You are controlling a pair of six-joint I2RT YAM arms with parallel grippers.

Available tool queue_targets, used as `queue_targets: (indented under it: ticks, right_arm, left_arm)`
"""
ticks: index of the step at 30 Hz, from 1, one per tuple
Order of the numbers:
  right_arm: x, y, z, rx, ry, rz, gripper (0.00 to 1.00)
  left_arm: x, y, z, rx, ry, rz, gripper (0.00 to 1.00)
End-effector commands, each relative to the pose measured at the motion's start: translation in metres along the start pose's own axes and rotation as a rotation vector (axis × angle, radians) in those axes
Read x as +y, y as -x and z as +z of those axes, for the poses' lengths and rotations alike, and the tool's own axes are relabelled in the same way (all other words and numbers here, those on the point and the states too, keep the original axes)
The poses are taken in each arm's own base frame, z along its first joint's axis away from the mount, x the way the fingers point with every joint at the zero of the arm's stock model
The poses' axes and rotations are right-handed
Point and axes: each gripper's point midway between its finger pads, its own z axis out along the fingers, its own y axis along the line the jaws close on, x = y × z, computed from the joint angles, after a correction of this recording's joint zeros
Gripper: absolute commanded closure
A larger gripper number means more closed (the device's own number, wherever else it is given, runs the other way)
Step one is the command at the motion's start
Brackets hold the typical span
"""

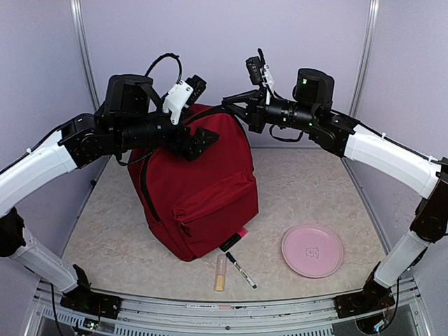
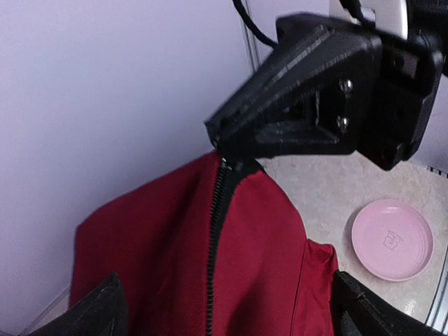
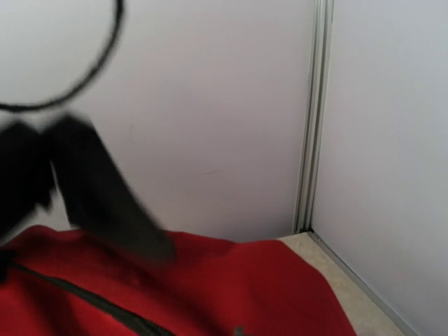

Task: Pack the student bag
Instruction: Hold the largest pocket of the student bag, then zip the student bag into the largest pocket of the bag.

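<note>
My left tool (image 2: 231, 315) hung released over the dark red soft fabric backpack (image 2: 266, 252), and my right tool (image 2: 221, 142), clenched on its zip end (image 2: 220, 175), might have slipped off that thin hold, letting it slump.

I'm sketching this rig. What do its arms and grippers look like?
The left arm and right arm share white shell links and black joint housings; a small green light glows on the right one. The left gripper and right gripper are black and wedge-shaped. Thin black cables loop by the wrists.
</note>
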Motion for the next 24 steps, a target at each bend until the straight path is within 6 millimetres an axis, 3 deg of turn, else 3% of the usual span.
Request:
queue_targets:
  ticks: [1,2,5,6,8,10,14,19,24]
  right_arm:
    - [0.017,0.042,-0.007,-0.098,0.043,-0.072,1.0]
    - [0.018,0.041,-0.007,-0.096,0.052,-0.065,1.0]
    - [0.023,0.043,-0.011,-0.1,0.071,-0.047,1.0]
    - [0.022,0.043,-0.012,-0.097,0.066,-0.041,1.0]
    - [0.013,0.039,-0.017,-0.088,0.024,-0.016,1.0]
    - [-0.014,0.028,-0.033,-0.087,-0.06,0.059,1.0]
    - [-0.076,-0.004,-0.095,-0.179,-0.206,0.291,1.0]
    - [-0.127,-0.099,-0.128,-0.129,-0.361,0.549,1.0]
    - [-0.142,-0.191,-0.138,-0.013,-0.488,0.676,1.0]
  left_arm:
    - [0.003,0.002,0.002,0.013,-0.001,0.059,0.11]
    - [0.01,0.002,0.005,0.017,0.043,0.071,0.23]
    - [0.013,0.001,0.009,0.009,0.087,0.087,0.95]
    - [0.012,0.001,0.007,-0.006,0.088,0.081,1.0]
    - [0.009,0.005,-0.001,-0.053,0.079,0.066,1.0]
    - [0.012,0.008,-0.013,-0.102,0.09,0.045,1.0]
    - [0.023,0.01,-0.039,-0.191,0.114,0.005,1.0]
    - [0.019,0.05,-0.082,-0.363,0.001,-0.035,1.0]
    - [0.039,0.073,-0.104,-0.433,0.078,-0.046,1.0]
